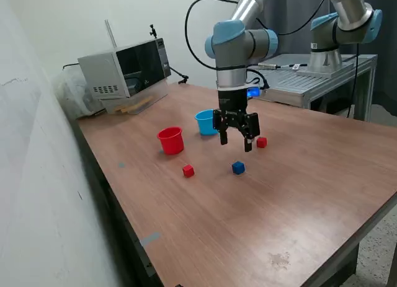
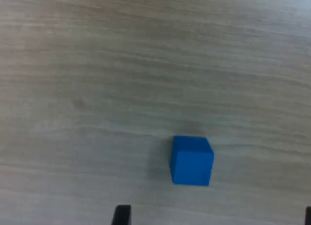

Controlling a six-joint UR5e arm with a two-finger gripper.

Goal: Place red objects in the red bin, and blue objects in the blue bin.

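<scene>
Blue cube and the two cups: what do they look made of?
Blue cube: matte, sharp-edged, uniform colour, likely painted wood or foam; cannot tell which. Red cup and light blue cup: smooth, thin rims, probably moulded plastic. Table: wood-grain surface, perhaps laminate.

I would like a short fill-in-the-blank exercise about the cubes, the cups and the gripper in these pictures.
1. The gripper hangs open above the table and holds ____.
2. The wrist view shows one ____ cube on the wood.
3. The number of red cubes on the table is ____.
4. Beside the red cup stands a light ____ cup.

Missing words: nothing; blue; two; blue
</scene>
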